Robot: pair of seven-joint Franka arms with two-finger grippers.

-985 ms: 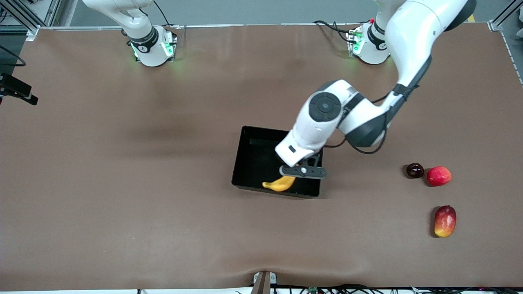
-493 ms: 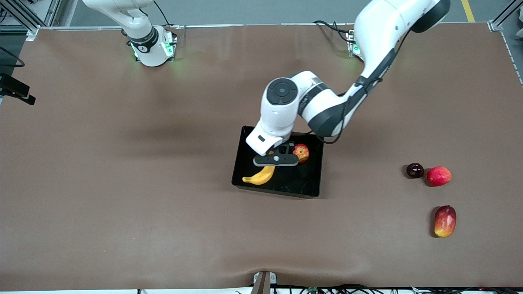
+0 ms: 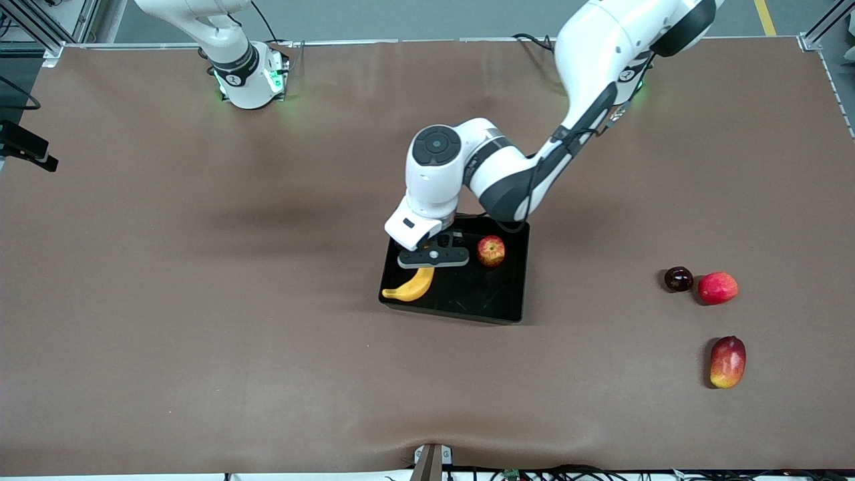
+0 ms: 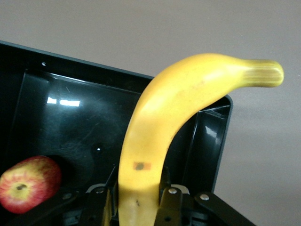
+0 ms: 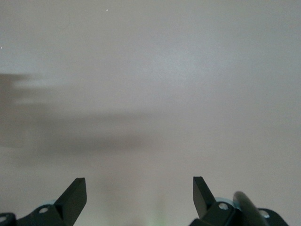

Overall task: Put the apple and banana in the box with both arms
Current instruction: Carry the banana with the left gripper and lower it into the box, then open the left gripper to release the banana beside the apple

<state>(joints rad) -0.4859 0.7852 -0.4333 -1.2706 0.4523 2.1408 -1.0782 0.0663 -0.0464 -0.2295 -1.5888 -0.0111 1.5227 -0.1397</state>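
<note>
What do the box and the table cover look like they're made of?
The box looks like glossy black moulded plastic: its walls and floor throw sharp highlights in the left wrist view. The table cover looks like a matte brown sheet, perhaps paper or vinyl; it lies flat near the front edge and shows only a soft sheen. The left gripper holds the banana over the box.

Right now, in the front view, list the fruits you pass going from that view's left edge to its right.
Curved yellow banana → small streaked red apple → dark round fruit → smooth red round fruit; the elongated red-yellow mango overlaps that last one's span.
</note>
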